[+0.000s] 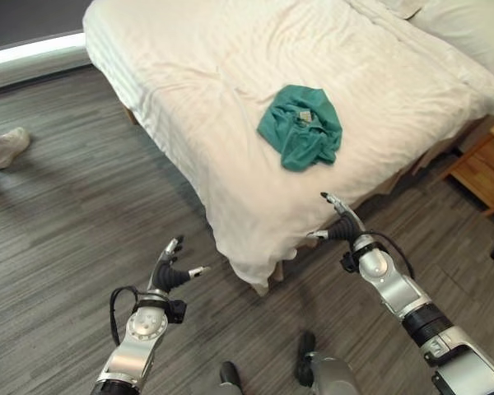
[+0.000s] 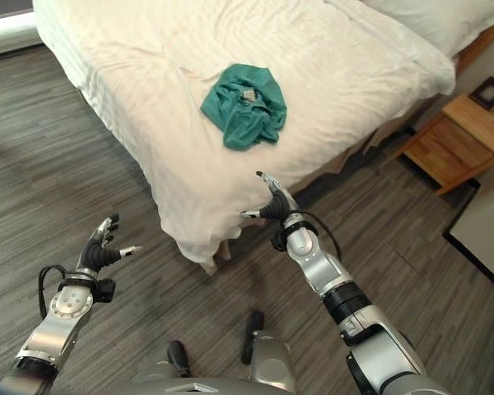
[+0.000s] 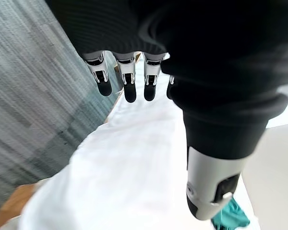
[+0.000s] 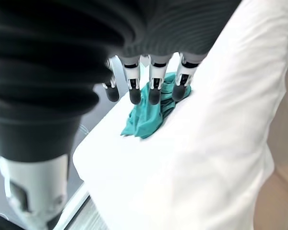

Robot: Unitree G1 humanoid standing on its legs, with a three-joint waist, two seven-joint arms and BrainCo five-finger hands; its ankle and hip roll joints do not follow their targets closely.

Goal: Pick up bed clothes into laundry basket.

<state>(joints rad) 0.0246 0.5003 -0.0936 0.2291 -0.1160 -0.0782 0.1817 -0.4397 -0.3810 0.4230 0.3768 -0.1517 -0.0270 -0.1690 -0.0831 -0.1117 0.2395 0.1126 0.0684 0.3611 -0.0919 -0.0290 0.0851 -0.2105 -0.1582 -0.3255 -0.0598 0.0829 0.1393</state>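
Observation:
A crumpled teal garment (image 1: 301, 125) lies on the white bed (image 1: 230, 99), near the bed's near edge; it also shows as teal cloth (image 4: 146, 115) past my right fingers. My right hand (image 1: 339, 222) hovers open just off the bed's edge, a short way below the garment, fingers straight and holding nothing. My left hand (image 1: 171, 271) is open over the floor, left of the bed's corner, with nothing in it. In the left wrist view the fingers (image 3: 129, 81) point along the white sheet.
Grey wood-look floor (image 1: 82, 214) surrounds the bed. A wooden nightstand (image 1: 486, 169) stands at the right of the bed. White pillows (image 1: 469, 25) lie at the far right. A person's white shoe (image 1: 4, 148) is at the left edge.

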